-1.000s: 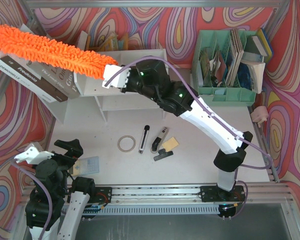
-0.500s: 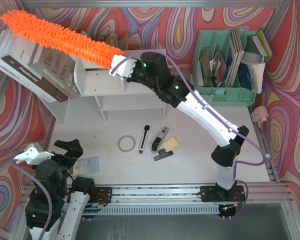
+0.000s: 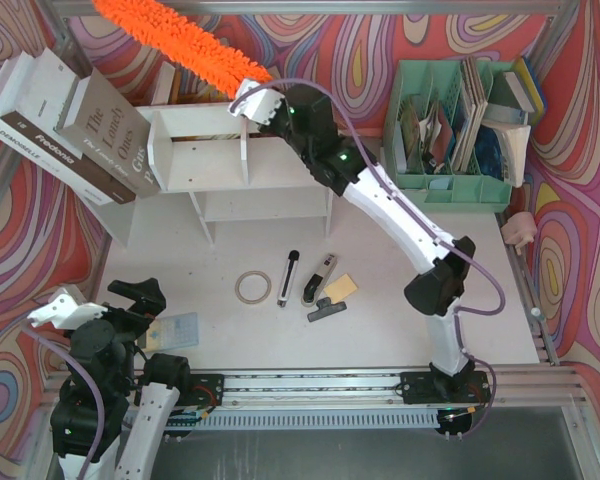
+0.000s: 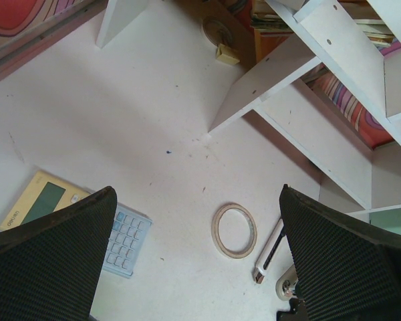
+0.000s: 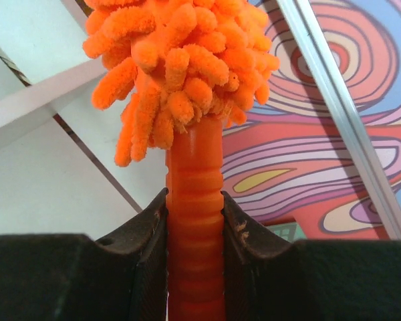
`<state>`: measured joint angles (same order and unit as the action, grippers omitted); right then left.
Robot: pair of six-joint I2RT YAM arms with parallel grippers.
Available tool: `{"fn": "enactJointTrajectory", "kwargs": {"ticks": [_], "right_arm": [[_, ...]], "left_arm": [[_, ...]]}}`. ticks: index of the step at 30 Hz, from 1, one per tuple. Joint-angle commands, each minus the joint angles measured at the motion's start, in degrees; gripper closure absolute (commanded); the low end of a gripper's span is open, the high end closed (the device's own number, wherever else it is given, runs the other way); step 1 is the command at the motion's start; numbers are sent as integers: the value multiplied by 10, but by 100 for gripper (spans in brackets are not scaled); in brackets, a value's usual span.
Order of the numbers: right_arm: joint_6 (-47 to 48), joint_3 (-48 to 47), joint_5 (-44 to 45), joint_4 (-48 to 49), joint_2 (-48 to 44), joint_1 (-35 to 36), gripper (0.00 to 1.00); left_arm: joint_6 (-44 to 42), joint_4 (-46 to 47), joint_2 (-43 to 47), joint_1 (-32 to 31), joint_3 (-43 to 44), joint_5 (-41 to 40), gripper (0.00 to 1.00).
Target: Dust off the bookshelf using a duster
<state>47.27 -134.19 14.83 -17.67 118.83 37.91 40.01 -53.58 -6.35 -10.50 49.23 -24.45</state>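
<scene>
At the near left, the left gripper (image 4: 197,194) hangs over the table (image 4: 120,120), its fingers spread wide with nothing between them. A calculator (image 4: 123,237) lies by its left finger, and a tape ring (image 4: 234,231) lies a little to the right. Farther back, 3 books (image 3: 70,125) sit tilted at the left end of the bookshelf (image 3: 240,165). The duster (image 3: 170,38) slants from the far left corner down to the right, above and behind the shelf's left compartment. Whether its strands touch the shelf cannot be told. At the shelf's back edge, near the divider, the right gripper (image 5: 195,200) is clenched on the duster's ribbed handle (image 5: 195,167). The organizer (image 3: 450,185) stands at the far right.
</scene>
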Motion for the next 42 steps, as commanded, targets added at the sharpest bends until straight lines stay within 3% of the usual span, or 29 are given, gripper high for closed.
{"fn": "enactJointTrajectory", "kwargs": {"ticks": [1,5,13,42], "right_arm": [[-15,26,-13,61,-120,46,100],[12,104,4,59,-207,105,100],[1,190,33,15,-286,200,100],[29,167,59,21,-187,206,100]], "left_arm": [[-8,14,5,2,-9,5,2],[-8,14,3,2,-9,5,2],[-8,13,1,2,-8,5,2],[-10,16,5,2,-10,10,2]]}}
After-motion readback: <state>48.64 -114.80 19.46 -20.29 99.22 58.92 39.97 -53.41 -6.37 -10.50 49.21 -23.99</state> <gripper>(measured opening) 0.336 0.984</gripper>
